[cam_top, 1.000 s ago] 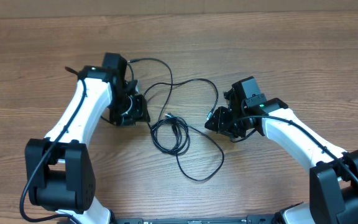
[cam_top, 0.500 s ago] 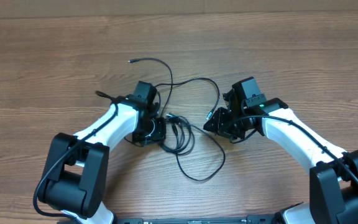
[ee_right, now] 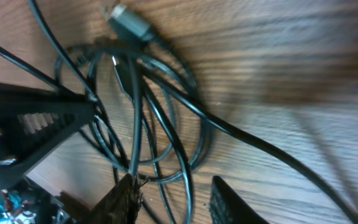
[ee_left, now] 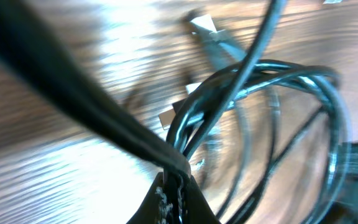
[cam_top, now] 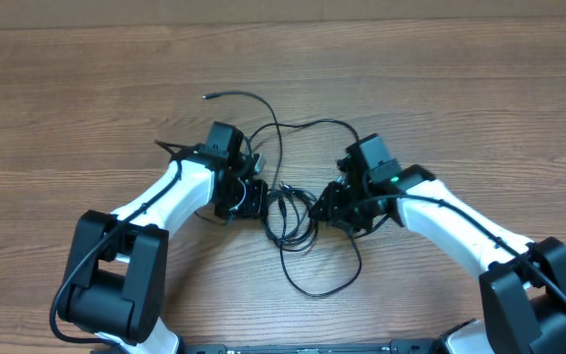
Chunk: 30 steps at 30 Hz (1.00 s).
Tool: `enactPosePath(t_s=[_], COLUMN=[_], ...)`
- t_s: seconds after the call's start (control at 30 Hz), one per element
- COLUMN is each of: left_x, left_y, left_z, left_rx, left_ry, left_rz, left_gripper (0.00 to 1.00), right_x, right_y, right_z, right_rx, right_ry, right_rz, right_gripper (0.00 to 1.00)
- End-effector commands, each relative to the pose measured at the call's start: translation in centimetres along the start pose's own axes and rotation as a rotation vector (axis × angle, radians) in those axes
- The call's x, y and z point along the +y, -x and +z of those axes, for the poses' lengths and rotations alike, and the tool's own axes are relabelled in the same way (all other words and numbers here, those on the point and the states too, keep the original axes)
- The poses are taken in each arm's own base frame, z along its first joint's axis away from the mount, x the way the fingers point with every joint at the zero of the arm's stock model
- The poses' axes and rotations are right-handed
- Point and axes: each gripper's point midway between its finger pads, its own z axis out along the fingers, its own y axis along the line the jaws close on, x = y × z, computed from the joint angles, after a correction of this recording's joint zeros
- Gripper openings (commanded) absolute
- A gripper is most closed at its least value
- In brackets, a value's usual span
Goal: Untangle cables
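The cables (cam_top: pixel 288 211), one tangled bunch whose strands we cannot count, lie on the worktop (cam_top: pixel 460 98) between two tools. Only its wrist view shows the left tool (ee_left: pixel 173 171) pinched on strands. The right tool (ee_right: pixel 174 191) stands partly apart, one strand between.

Cables (cam_top: pixel 289 214) bunched on table (cam_top: pixel 460 88), near middle. Left gripper (cam_top: pixel 259 202) touching left side of bunch. Right gripper (cam_top: pixel 322 208) just at right side of bunch. One cord runs off toward far edge, plug end (cam_top: pixel 207 96) lying behind bunch, to left. Big loop lies between bunch and near edge.
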Motion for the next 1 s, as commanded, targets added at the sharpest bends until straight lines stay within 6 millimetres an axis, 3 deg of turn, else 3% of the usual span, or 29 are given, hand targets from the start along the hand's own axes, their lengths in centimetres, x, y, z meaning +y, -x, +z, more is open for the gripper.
enactPosePath(t_s=[0.0,0.13,0.27,0.37,0.57,0.67,0.97], left_x=[-4.4,-4.6,-5.6,-6.4,-7.8,-7.5,-7.5], left_y=[2.1,3.1,3.3,3.5,4.6,5.5,6.9], left_z=[-2.9,-4.1,-4.7,-5.0,-7.6,-8.9,-10.2], left_rx=[-0.051,-0.071,-0.077,-0.086,-0.127,-0.154,-0.188], left_ry=[-0.208,-0.216,-0.272,-0.323,-0.449,-0.458,-0.452], left_rz=[0.143,0.135,0.161,0.178,0.206,0.197,0.158], left_gripper=[0.04,0.04,0.04,0.04,0.04,0.04,0.04], right_x=[-1.3,-1.3,-1.0,-0.9,-3.6,-4.6,-4.1], right_y=[-0.1,0.0,0.6,1.5,2.8,3.3,4.8], right_z=[0.8,0.9,0.8,0.6,-1.1,-2.7,-5.8], right_rx=[-0.050,-0.063,-0.081,-0.109,-0.111,-0.100,-0.095], right_ry=[-0.090,-0.099,-0.083,-0.067,-0.108,-0.136,-0.137], right_rz=[0.091,0.091,0.084,0.087,0.165,0.167,0.068], right_gripper=[0.30,0.29,0.21,0.04,0.04,0.04,0.04])
